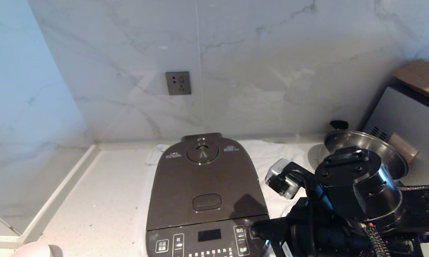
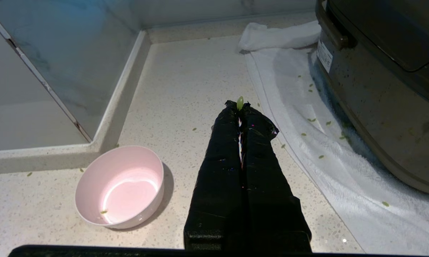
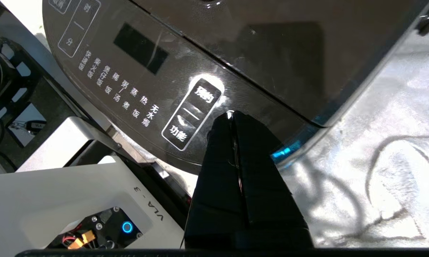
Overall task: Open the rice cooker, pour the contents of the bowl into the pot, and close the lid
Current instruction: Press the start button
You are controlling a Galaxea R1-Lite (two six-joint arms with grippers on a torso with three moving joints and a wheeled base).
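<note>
The dark brown rice cooker [image 1: 205, 200] stands on a white towel with its lid [image 1: 203, 182] down, so the pot is hidden. My right gripper [image 3: 232, 114] is shut and empty, its tips over the front right corner of the button panel [image 3: 135, 89]; the head view shows it there too [image 1: 257, 227]. The pale pink bowl [image 2: 119, 187] sits upright on the counter left of the cooker, with a single green bit [image 2: 103, 211] inside. My left gripper [image 2: 240, 105] hovers shut beside the bowl, a green bit [image 2: 240, 102] caught at its tips.
Green bits [image 2: 311, 120] lie scattered on the towel [image 2: 307, 150] and counter. A steel pan [image 1: 364, 150] stands behind the right arm, a grey box [image 1: 407, 117] beyond it. A marble wall with a socket [image 1: 178, 82] is at the back, a raised ledge [image 2: 103, 117] on the left.
</note>
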